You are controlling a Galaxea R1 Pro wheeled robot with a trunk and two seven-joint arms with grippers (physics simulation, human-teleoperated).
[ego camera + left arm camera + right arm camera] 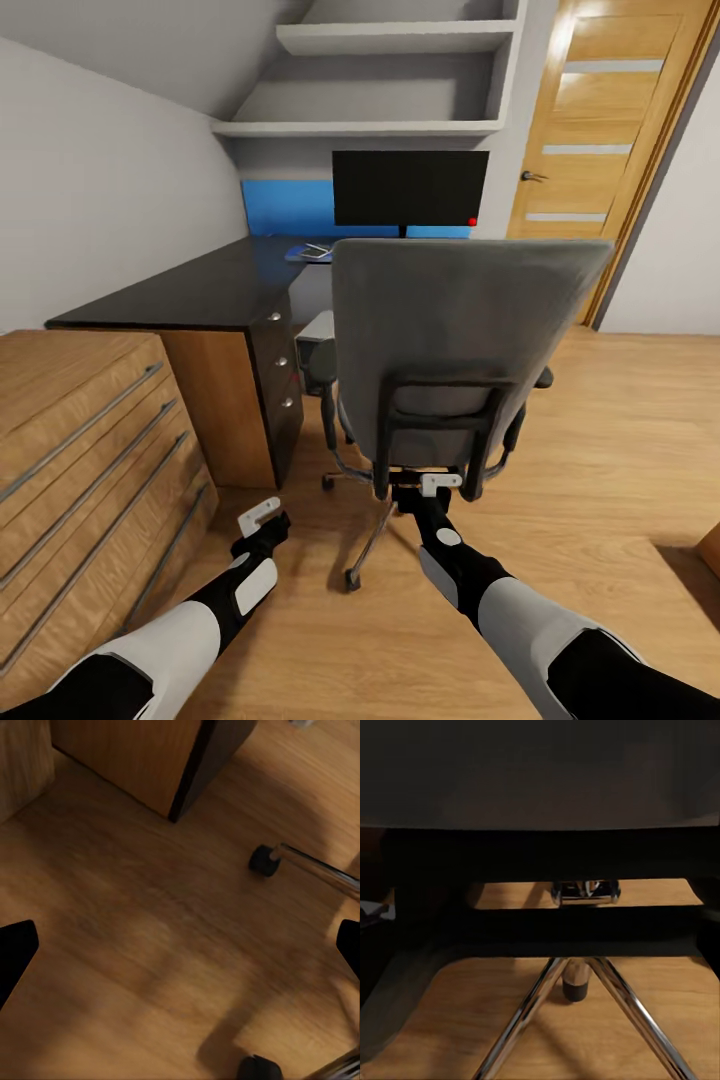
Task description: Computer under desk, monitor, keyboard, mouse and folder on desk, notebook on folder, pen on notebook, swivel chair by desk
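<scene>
One swivel chair (455, 330) stands near the desk (190, 285), its back hiding part of one monitor (410, 188). Left gripper (262, 516) fingers apart over floor; right gripper (441, 484), at the chair's back frame, can't be judged

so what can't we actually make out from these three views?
- Seat of the grey padded swivel chair: head view, hidden behind its own tall back, so the folder can't be checked.
- Light grey computer tower: mostly hidden by the chair and the glossy black desk.
- Small items on the desk by the black widescreen monitor: too small to identify.
- Right gripper: jaw state unclear.
</scene>
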